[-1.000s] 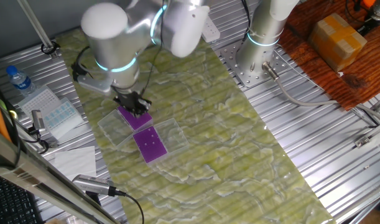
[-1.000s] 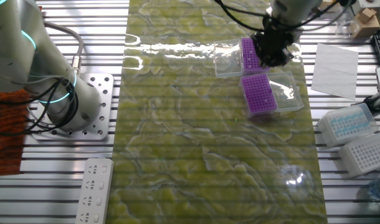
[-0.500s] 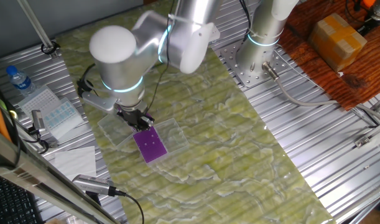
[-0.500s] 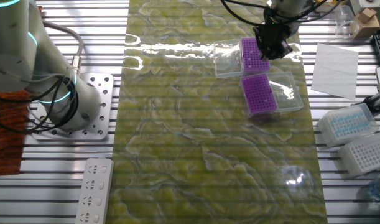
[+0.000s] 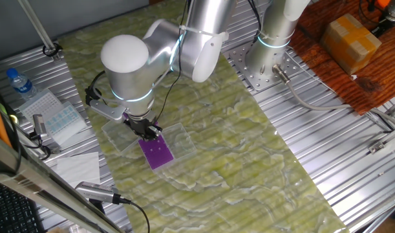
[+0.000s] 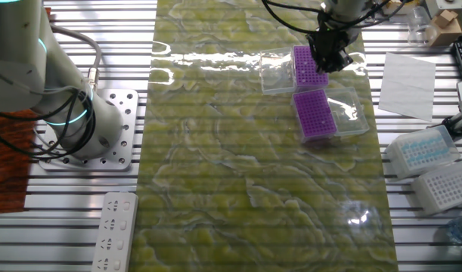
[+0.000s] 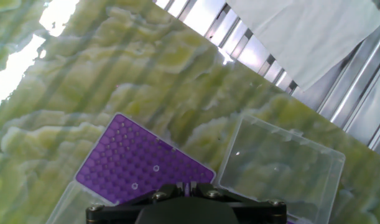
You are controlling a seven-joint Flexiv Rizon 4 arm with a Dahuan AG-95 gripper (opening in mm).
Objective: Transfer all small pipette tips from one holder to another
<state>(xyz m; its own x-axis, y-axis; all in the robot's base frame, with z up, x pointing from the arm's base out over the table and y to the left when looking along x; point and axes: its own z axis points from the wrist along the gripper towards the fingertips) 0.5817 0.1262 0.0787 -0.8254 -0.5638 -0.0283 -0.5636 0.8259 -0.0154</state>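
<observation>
Two purple holder plates sit in clear plastic boxes on the green mat. In the other fixed view the far plate [image 6: 302, 68] is partly under my gripper [image 6: 329, 56], and the near plate [image 6: 315, 115] lies just in front of it. In the one fixed view my gripper [image 5: 147, 131] hovers at the far end of the visible plate [image 5: 158, 153]. In the hand view a purple plate [image 7: 130, 163] carries two small pipette tips, pale dots [image 7: 155, 167]. My gripper [image 7: 186, 186] is above its near edge, fingers together with only a thin slit. No tip shows between them.
A clear open lid [image 7: 280, 168] lies right of the plate. White paper [image 6: 407, 75], two tip boxes [image 6: 423, 149] and a water bottle [image 5: 19, 83] stand off the mat. A second arm's base [image 6: 72, 113] and a power strip [image 6: 113, 230] are on the other side.
The arm has swung along the holders, and my gripper has come lower, still over the far plate. The plates have not moved.
</observation>
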